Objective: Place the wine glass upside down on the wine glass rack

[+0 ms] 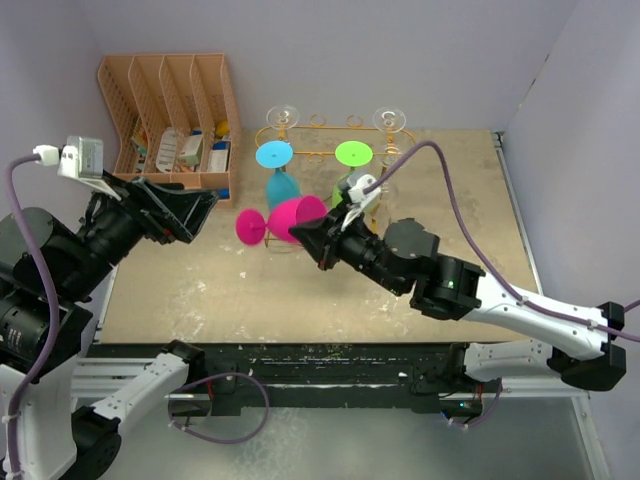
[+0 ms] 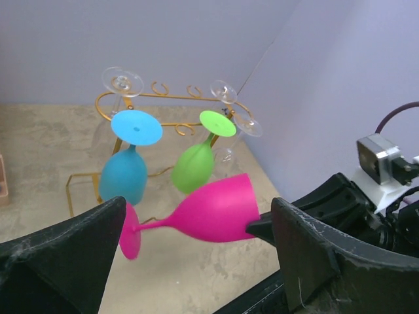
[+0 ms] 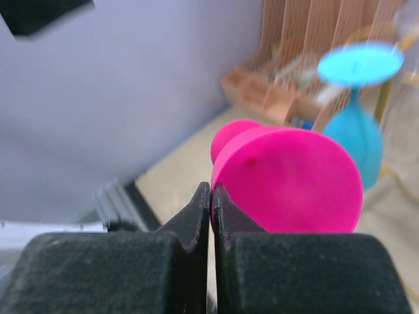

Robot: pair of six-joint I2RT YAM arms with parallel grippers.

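Observation:
The wine glass (image 1: 295, 218) is magenta and lies on its side in the air, foot pointing left, in front of the wine glass rack (image 1: 320, 128). My right gripper (image 1: 312, 237) is shut on its rim; in the right wrist view the pads (image 3: 200, 209) pinch the bowl's edge (image 3: 288, 176). My left gripper (image 1: 200, 215) stands open to the left of the foot, apart from it. In the left wrist view the glass (image 2: 213, 210) shows between my wide fingers (image 2: 98, 229). The gold rack (image 2: 173, 97) stands behind it.
A blue glass (image 1: 280, 180) and a green glass (image 1: 352, 155) hang upside down on the rack, along with clear glasses (image 1: 283, 116). A peach slotted organiser (image 1: 170, 110) holding small items stands at the back left. Walls close the back and right sides.

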